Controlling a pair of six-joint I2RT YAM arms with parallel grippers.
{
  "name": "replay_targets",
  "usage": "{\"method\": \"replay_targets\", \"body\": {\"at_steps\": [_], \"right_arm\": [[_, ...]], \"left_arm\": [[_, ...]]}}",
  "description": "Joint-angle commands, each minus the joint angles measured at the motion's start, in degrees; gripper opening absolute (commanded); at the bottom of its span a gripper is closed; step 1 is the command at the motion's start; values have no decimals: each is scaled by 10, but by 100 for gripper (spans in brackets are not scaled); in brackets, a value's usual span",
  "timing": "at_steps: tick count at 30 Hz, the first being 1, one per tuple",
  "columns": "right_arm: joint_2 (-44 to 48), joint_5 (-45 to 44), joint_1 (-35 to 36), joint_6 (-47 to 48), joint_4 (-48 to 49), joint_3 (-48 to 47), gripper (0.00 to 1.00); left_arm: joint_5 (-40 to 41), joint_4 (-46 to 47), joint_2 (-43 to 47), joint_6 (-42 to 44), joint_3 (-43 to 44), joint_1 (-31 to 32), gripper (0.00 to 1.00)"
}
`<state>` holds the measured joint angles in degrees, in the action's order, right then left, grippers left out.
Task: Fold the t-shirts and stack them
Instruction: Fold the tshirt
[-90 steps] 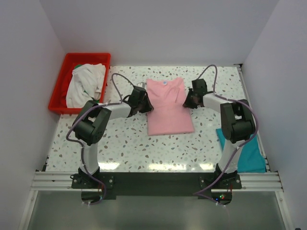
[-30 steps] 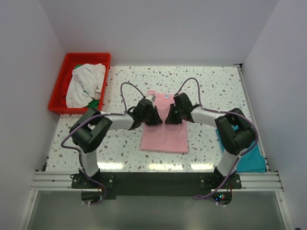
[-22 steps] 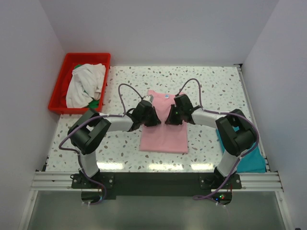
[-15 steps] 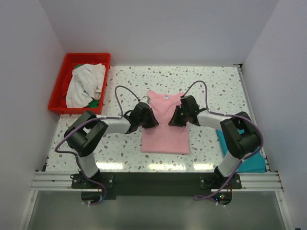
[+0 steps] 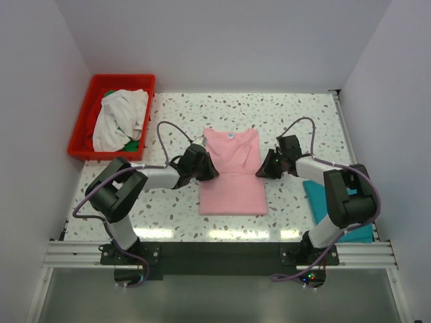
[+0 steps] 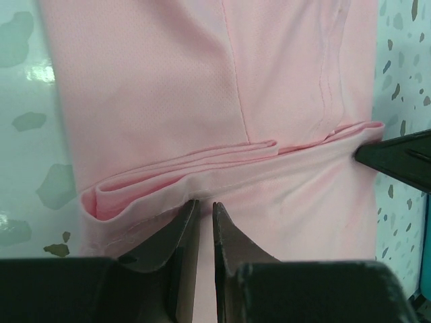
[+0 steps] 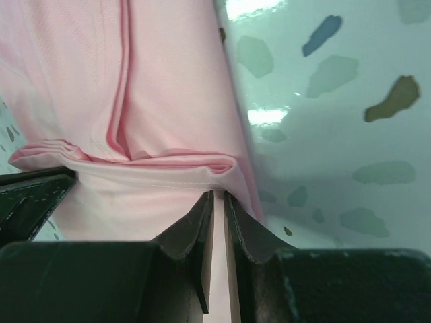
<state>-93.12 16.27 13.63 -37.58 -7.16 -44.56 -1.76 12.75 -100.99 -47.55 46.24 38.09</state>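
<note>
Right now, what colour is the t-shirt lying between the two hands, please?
Light pink cloth t-shirt; top view.

Jaws nrly together on pink tee fold edge (speckled tabletop to the rt)

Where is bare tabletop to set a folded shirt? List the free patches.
Free: the far strip of table behind the pink t-shirt, right of the red crate; the near patch between the left arm and the shirt. Crowded: the middle, with the left gripper and right gripper flanking the shirt; the near-right corner, under the teal t-shirt.

Crate obstructs far left; table open behind pink t-shirt
</note>
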Motion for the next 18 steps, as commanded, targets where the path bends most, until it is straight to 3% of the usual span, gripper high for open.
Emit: {"method": "replay_targets", "body": {"at_steps": [1, 5, 12, 18], "right_arm": [[23, -9, -27, 37, -43, 16, 17], [35, 5, -50, 44, -55, 16, 17], [60, 16, -76, 54, -80, 10, 18], [106, 13, -74, 54, -89, 28, 18]], "left_arm": [[24, -61, 15, 17, -19, -20, 19], [5, -62, 33, 37, -13, -34, 20], [-16, -77, 84, 61, 0, -77, 35], [-20, -95, 95, 79, 21, -90, 38]]}}
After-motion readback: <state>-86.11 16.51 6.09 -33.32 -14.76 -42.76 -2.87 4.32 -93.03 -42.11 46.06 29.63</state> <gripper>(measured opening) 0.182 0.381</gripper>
